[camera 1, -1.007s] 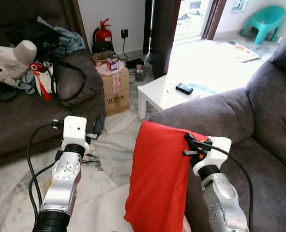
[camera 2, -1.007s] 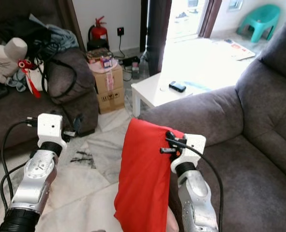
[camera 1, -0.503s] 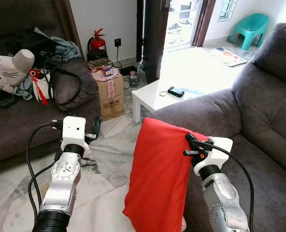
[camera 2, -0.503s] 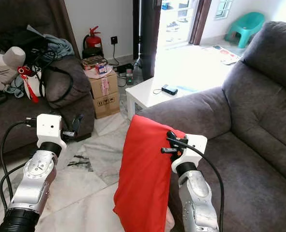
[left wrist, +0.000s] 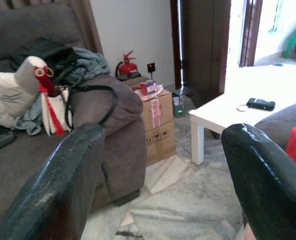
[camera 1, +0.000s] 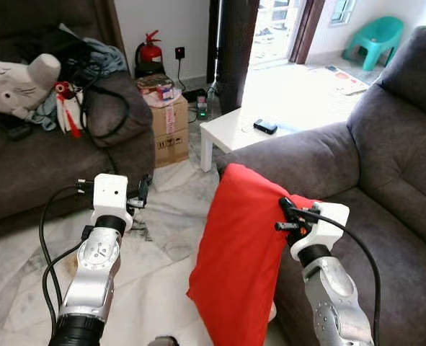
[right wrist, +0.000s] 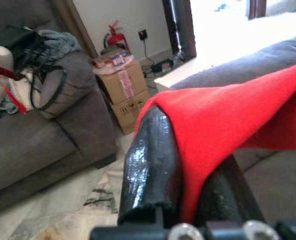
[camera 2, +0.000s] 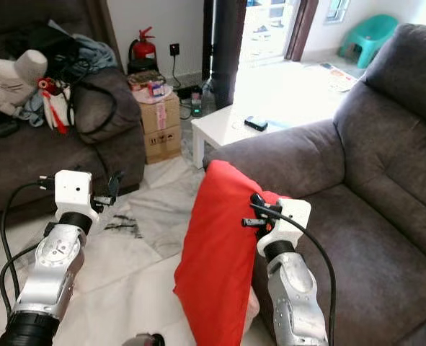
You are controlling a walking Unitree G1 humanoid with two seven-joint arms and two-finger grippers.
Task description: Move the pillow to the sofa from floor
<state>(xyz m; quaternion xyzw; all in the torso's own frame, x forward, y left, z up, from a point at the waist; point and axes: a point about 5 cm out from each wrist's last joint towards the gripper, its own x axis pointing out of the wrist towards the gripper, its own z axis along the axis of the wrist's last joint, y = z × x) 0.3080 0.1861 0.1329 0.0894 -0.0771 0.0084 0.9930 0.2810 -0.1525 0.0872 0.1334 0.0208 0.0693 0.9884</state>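
Pillow [camera 1: 243, 259] clamped in right pincer [camera 1: 285, 214]; left pincer [left wrist: 163, 185] wide open

The floor [camera 1: 162, 238] is pale marbled tile, with dark scuffs near the left sofa's base. On it, far left, stands the dark left sofa [camera 1: 25, 173], its seat heaped with a plush toy [camera 1: 14, 76], bags [camera 1: 112, 108] and clothes [camera 1: 101, 54]. Just right of that sofa's arm sits a cardboard box [camera 1: 171, 130] — small items [camera 1: 161, 88] rest on its top. Behind the box, by the wall, stands a fire extinguisher [camera 1: 152, 50]. A white low table [camera 1: 238, 133] stands between box and right sofa, with a phone [camera 1: 264, 127] lying on it. The grey sofa [camera 1: 385, 180] fills the right side. Far right, a teal chair [camera 1: 375, 36] sits in sunlight.
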